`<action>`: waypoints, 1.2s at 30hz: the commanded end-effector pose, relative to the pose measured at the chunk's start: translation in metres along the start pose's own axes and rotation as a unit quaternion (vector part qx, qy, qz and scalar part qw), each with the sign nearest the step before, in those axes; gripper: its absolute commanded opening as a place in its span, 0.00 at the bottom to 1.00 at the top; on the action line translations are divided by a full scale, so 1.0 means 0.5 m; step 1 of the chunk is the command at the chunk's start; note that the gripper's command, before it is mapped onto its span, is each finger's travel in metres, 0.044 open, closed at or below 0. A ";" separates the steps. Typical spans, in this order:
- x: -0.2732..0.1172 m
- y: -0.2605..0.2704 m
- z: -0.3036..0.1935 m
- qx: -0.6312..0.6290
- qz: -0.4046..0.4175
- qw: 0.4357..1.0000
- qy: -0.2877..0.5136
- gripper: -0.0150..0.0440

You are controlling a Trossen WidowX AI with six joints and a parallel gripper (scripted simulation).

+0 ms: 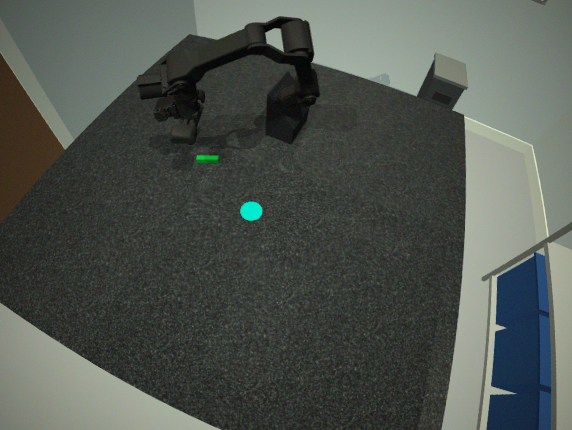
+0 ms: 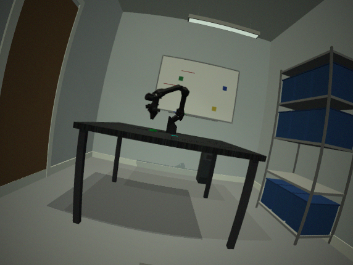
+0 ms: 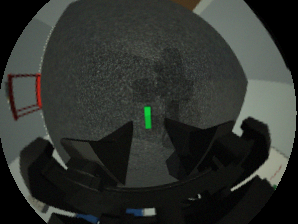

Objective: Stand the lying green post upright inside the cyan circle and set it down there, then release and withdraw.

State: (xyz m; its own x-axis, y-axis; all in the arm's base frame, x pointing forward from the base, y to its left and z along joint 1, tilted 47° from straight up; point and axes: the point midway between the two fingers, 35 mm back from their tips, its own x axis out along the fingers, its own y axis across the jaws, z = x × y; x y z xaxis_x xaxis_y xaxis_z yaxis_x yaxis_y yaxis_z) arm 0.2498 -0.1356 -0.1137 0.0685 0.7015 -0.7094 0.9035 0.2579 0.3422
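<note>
The green post (image 1: 207,159) (image 2: 152,130) (image 3: 147,118) lies on its side on the dark table top (image 1: 300,300). The cyan circle (image 1: 251,211) (image 2: 174,135) is flat on the table, to the right of the post and nearer the front in the top view; it does not show in the wrist view. My gripper (image 3: 148,122) (image 2: 152,118) is open and empty and hangs above the table near the post, pointing down. In the wrist view the post lies below and between the two fingertips, lengthwise along the view. Its fingertips are hard to make out in the top view.
The arm's base (image 1: 286,117) (image 2: 171,126) stands at the back of the table, behind the circle. A shelf rack with blue bins (image 2: 303,123) stands off the table to the right. A grey box (image 1: 442,80) stands on the floor behind the table.
</note>
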 end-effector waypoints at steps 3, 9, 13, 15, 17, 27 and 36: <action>0.119 -0.001 -0.013 0.005 -0.002 1.000 0.013 0.65; 0.190 -0.007 -0.026 0.004 -0.001 1.000 0.016 0.65; 0.190 -0.007 -0.026 0.004 -0.001 1.000 0.016 0.47; 0.190 -0.007 -0.026 0.004 -0.001 1.000 0.016 0.38; 0.190 -0.007 -0.026 0.004 -0.001 1.000 0.016 0.29; 0.158 -0.004 -0.019 0.004 -0.002 1.000 0.015 0.29; 0.104 -0.001 -0.011 0.005 -0.002 1.000 0.013 0.29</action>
State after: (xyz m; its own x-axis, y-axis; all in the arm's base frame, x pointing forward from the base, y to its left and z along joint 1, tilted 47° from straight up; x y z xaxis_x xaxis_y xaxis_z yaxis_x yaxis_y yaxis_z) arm 0.2505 -0.0896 -0.1514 0.0563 0.7211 -0.6905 0.9092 0.2488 0.3339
